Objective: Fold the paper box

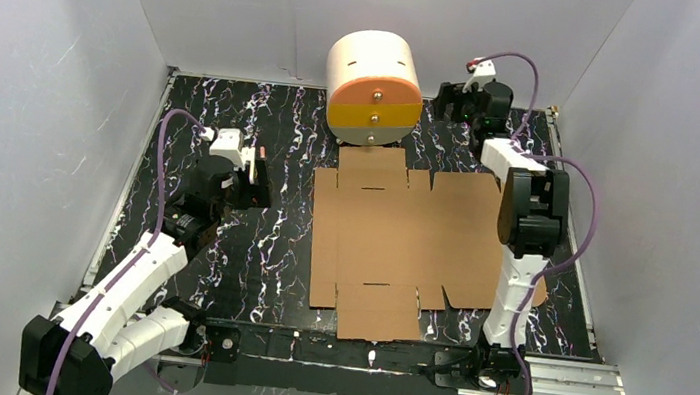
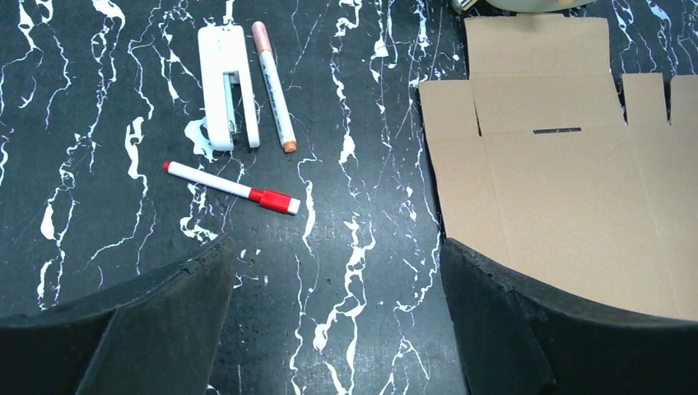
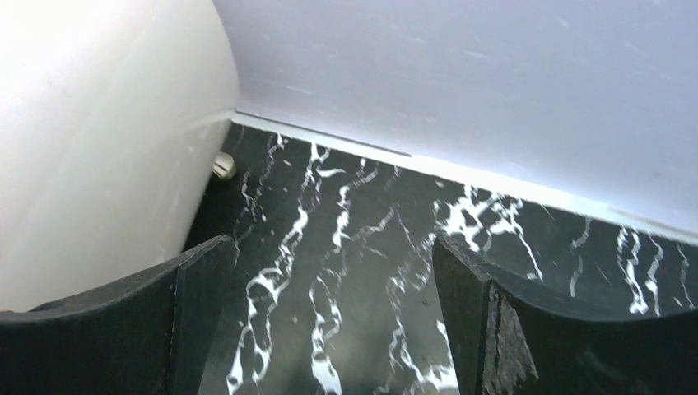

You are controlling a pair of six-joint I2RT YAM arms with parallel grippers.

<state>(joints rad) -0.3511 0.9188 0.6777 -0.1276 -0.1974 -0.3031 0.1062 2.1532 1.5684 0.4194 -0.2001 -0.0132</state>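
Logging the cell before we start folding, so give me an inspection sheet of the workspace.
Surface: black marbled table.
Job's things: paper box lies flat, unfolded.
Clutter: cream cylinder at the box's far edge; white stapler, pink-capped marker and red-capped marker left of it.
Hands: left hand open, empty, above the table; right hand open, empty, beside the cylinder.
Cables: purple cable along each arm.
Surroundings: white walls on three sides.

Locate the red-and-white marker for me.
In the left wrist view, the red-and-white marker lies on the marble table left of the paper box, just below the white stapler and the pink-capped pen.
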